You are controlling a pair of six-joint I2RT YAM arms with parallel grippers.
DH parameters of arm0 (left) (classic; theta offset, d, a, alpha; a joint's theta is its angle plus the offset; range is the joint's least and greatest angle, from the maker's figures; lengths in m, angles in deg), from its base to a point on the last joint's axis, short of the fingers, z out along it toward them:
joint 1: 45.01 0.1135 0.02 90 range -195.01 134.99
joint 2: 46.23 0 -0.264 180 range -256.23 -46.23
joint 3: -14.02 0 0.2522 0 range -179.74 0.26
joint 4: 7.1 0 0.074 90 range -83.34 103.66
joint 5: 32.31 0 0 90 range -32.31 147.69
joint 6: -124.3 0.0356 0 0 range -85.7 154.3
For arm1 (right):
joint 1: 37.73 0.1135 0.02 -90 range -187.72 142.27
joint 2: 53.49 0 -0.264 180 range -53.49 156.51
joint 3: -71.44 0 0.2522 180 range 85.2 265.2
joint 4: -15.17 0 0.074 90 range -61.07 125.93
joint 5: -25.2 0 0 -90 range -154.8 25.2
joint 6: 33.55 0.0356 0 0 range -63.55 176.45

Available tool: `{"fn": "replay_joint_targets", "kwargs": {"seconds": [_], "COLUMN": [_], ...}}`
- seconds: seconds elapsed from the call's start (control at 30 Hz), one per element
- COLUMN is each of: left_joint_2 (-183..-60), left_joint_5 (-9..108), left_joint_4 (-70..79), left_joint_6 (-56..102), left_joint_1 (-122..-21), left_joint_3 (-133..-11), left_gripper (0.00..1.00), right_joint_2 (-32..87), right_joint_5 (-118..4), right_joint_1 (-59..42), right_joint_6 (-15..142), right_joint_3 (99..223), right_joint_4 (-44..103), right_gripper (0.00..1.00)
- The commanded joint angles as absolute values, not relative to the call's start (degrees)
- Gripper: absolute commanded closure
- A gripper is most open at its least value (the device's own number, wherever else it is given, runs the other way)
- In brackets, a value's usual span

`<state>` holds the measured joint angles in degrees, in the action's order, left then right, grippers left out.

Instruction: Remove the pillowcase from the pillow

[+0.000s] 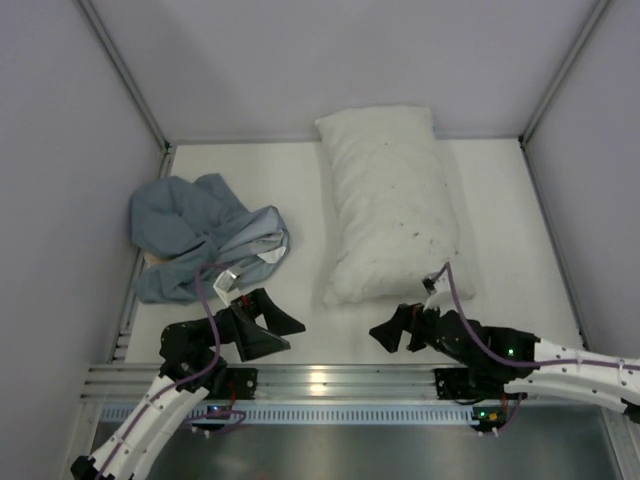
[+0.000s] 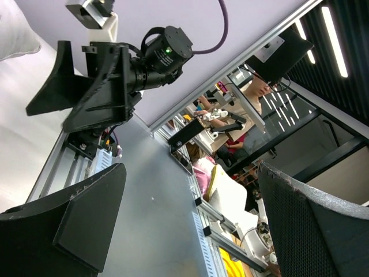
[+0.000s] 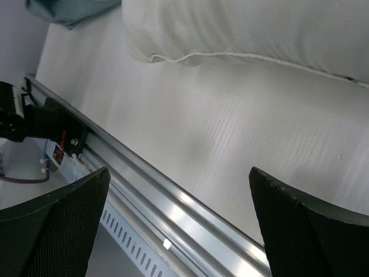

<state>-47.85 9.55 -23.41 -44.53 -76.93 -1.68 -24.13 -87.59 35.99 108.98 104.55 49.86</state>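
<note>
From above, the pillow [image 1: 390, 200] is seen bare, the pillowcase [image 1: 200, 235] crumpled left of it, apart. The left gripper [image 1: 292, 336] and right gripper [image 1: 392, 340] are held clear of its near end. In the left wrist view the fingers [image 2: 75, 231] are spread and empty. In the right wrist view they are likewise spread, facing what is probably the pillow's seam.

The pillow [image 1: 390, 205] is white cloth, matt and faintly nubbly, with a corded seam along its edge. Left of the pillow, the pillowcase [image 1: 200, 235] is soft grey-blue fabric, dull and creased. Under the pillow, the table [image 1: 292, 190] is smooth matt white. Nearer me than the pillow, the rail [image 1: 320, 380] is shiny brushed metal. My right claw [image 3: 180, 170] has matt black fingers [image 3: 311, 231] with finely dimpled pads.
</note>
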Motion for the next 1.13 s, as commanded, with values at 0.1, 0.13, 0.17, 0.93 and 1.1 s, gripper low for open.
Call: {"fn": "replay_joint_targets", "kwargs": {"seconds": [0.1,0.13,0.17,0.93,1.1], "left_joint_2": [-47.54,-47.54,-47.46,-47.72,-47.63], "left_joint_5": [10.67,10.41,10.23,22.44,25.60], "left_joint_4": [-25.68,-25.86,-26.04,-4.95,0.84], "left_joint_6": [-43.74,-43.92,-44.27,-36.63,-35.93], "left_joint_1": [-77.09,-77.09,-77.09,-77.09,-77.09], "left_joint_3": [9.05,9.13,9.13,7.64,7.46], "left_gripper": [0.01,0.01,0.01,0.01,0.01], "right_joint_2": [-47.30,-48.99,-51.45,-59.56,-60.09], "right_joint_5": [-90.11,-90.46,-91.07,-99.78,-100.84], "right_joint_1": [37.86,37.86,37.86,37.95,37.95], "right_joint_6": [106.29,105.76,105.06,107.86,107.78], "right_joint_3": [95.75,93.83,92.85,76.85,76.85], "right_joint_4": [49.15,48.53,47.14,35.61,35.70], "right_gripper": [0.01,0.01,0.00,0.01,0.00]}}
